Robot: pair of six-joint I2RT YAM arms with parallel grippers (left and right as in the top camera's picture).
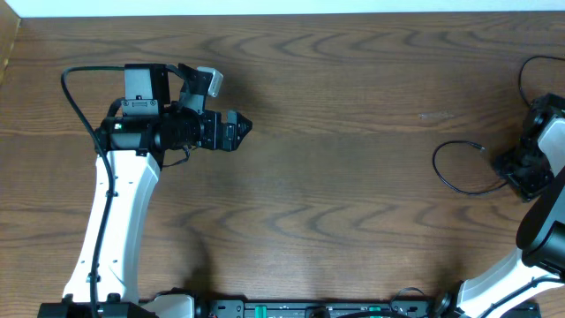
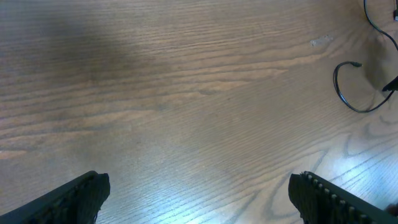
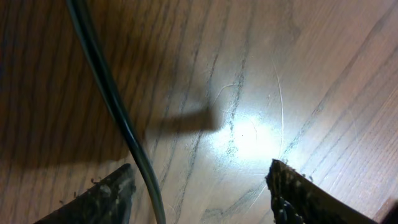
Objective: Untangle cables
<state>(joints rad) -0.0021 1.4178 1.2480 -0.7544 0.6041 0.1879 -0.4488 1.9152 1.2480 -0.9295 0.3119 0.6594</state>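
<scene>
A thin black cable point(image 1: 439, 170) lies in an open loop on the wooden table at the right, with a small plug at its upper end. It also shows far off in the left wrist view point(image 2: 336, 84). My right gripper point(image 1: 517, 173) is low over the loop's right end. In the right wrist view its jaws point(image 3: 202, 193) are open, and the black cable point(image 3: 111, 93) runs between them, close to the left finger. My left gripper point(image 1: 240, 131) is open and empty point(image 2: 199, 199) over bare table at the left, far from the cable. The white/grey cable is out of view.
A thicker black cable point(image 1: 523, 84) belonging to the right arm curves at the table's right edge. The left arm's own cable point(image 1: 75, 97) loops at the far left. The table's back edge point(image 1: 282, 15) runs along the top.
</scene>
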